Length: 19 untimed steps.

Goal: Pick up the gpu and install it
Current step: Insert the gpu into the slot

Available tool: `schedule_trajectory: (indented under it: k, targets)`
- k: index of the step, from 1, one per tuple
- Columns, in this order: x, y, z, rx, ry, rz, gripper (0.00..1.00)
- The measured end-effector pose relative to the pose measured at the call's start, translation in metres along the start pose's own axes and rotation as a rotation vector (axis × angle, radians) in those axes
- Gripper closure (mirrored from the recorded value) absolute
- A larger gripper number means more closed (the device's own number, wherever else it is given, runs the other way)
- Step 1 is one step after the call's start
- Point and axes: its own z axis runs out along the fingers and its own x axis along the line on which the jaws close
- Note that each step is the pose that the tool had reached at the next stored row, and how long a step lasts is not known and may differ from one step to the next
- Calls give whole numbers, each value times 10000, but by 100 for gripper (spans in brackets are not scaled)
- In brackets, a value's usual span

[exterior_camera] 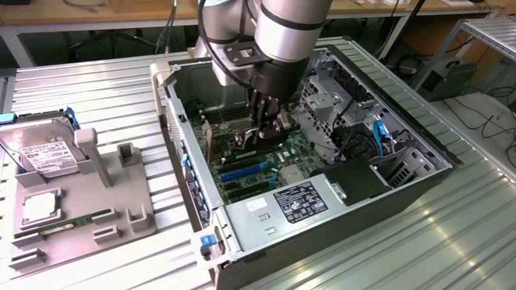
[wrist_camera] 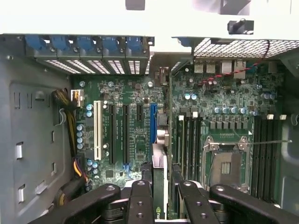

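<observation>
The gpu (wrist_camera: 160, 161) shows edge-on in the wrist view, a thin black card with a silver part. It runs from between my fingers toward the rear slot openings of the open computer case (exterior_camera: 187, 151). My gripper (wrist_camera: 161, 198) is shut on the gpu, with one finger (wrist_camera: 140, 200) on each side. The card stands on its edge over the motherboard (wrist_camera: 135, 135), right beside the blue slot (wrist_camera: 153, 123). Whether it sits in a slot I cannot tell. In the exterior view my gripper (exterior_camera: 264, 134) reaches down into the case, and the gpu (exterior_camera: 272, 136) shows dark at its tips.
The case walls, the drive cage (exterior_camera: 330, 99) and the power supply (exterior_camera: 298, 202) close in around the arm. The CPU socket (wrist_camera: 229, 163) and the memory slots lie beside the card. On the exterior view's left, a grey tray (exterior_camera: 121, 181) holds a hard drive (exterior_camera: 45, 151) and a green memory stick (exterior_camera: 64, 222).
</observation>
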Motion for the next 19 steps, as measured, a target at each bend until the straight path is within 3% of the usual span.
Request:
schedule_trajectory:
  k: [7, 19]
  targets:
    - [60, 10, 149, -9, 2, -191, 74]
    - [70, 82, 354, -12, 16, -240, 74]
